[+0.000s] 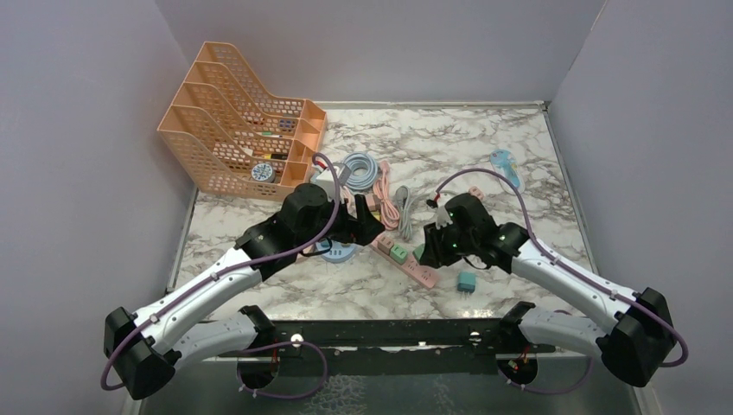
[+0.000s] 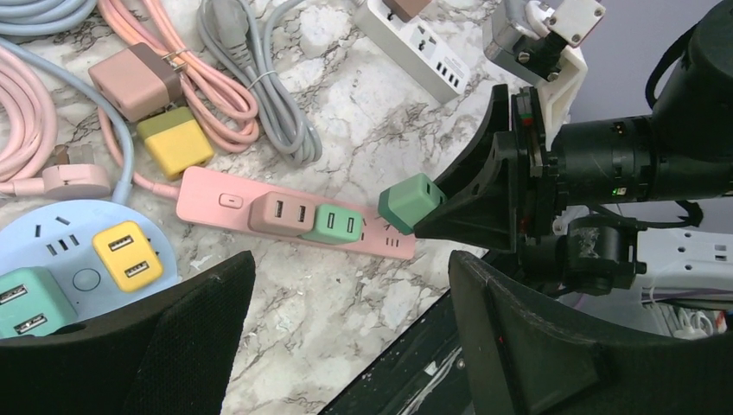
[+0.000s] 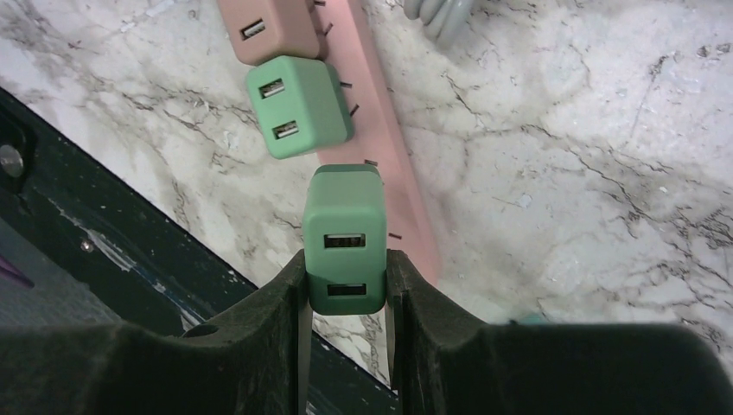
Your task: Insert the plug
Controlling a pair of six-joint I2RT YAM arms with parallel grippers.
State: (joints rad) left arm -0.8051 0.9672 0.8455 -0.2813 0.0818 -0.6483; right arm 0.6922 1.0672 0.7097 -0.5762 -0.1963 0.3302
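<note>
R gripper (image 3: 346, 272) pinching dark green plug (image 3: 344, 216) by its sides, both fingers tight on it, USB ports face the wrist cam. Plug is over the free end of pink power strip (image 2: 216, 201), tilted in L wrist view, just beside light green charger (image 2: 337, 223). That one and mauve charger (image 2: 281, 212) are seated in the strip. Plug prongs hidden, can't tell if they touch the sockets. L gripper (image 2: 350, 277) spread wide, nothing between fingers, hovering near strip's other end, over round blue hub (image 2: 82, 246). Hub has yellow charger (image 2: 127, 255) + teal charger (image 2: 26, 303) in it. Small teal adapter (image 1: 467, 281) lies loose on marble table (image 1: 484, 147) near R arm. Orange file rack (image 1: 233, 130) at far L corner
</note>
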